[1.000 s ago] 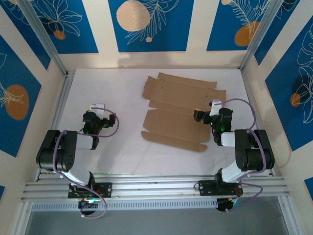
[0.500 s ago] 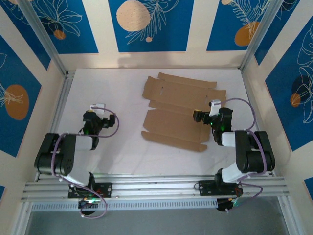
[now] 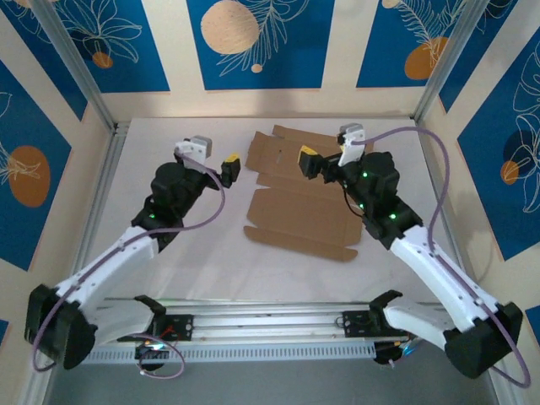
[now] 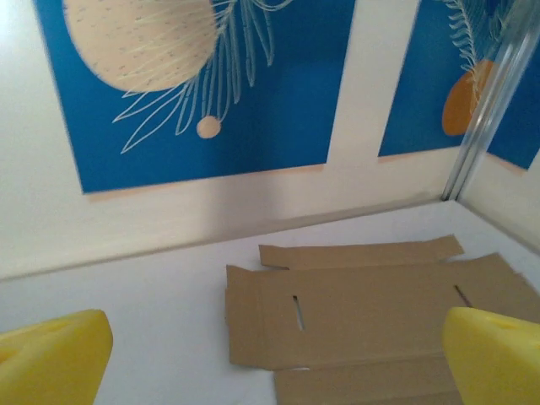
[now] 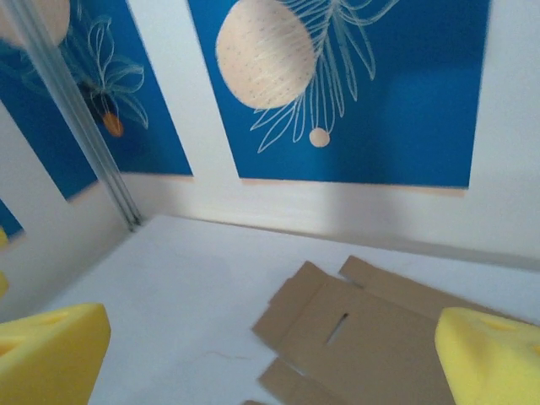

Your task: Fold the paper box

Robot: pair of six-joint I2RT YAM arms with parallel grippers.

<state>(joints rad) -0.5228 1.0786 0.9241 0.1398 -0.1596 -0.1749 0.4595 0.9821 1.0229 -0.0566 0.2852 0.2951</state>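
**Top external: left claw (image 3: 229, 163) and right claw (image 3: 310, 159) both released by the flat paper box (image 3: 308, 207)**

We see the left claw left of centre, jaws spread wide and grasping nothing, just beside the sheet's upper left corner. The right claw, equally wide and empty, hangs over the sheet's upper part. In the left wrist view our yellow fingertips (image 4: 52, 359) sit in the lower corners. The paper box lies unfolded on the white bench (image 3: 194, 253), mid-frame toward the upper right, with narrow slots in its far panel.
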